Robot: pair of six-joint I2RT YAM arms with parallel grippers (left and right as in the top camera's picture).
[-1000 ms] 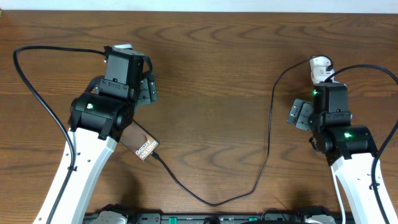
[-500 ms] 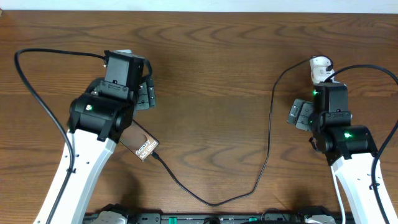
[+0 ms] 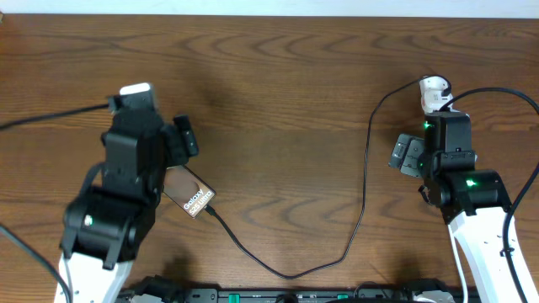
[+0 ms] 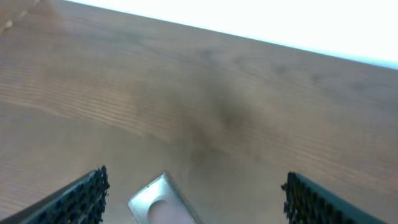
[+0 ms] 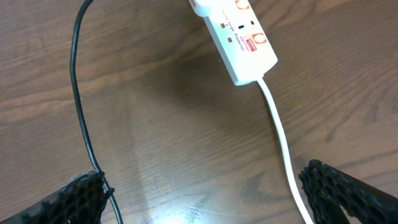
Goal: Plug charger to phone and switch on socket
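The phone [image 3: 192, 194], a dark slab with white "Galaxy" lettering, lies on the table, partly under my left arm. Its top corner shows in the left wrist view [image 4: 163, 202]. The charger cable [image 3: 364, 181] runs from the phone's lower end in a loop to the white socket strip [image 3: 434, 91] at the right rear. Its plug tip [image 3: 210, 210] sits at the phone's end. My left gripper [image 4: 193, 199] is open above the phone's upper end. My right gripper [image 5: 205, 193] is open, just short of the socket [image 5: 239, 34]. The cable [image 5: 79, 93] passes its left finger.
The socket's white cord [image 5: 280, 134] runs toward my right gripper's right finger. The robot's thick black cable [image 3: 50, 116] trails off to the left. A dark rail [image 3: 278, 295] lines the table's front edge.
My left arm has pulled back toward the front left and its gripper now sits further left over the phone. The right arm, cable and socket have not moved.
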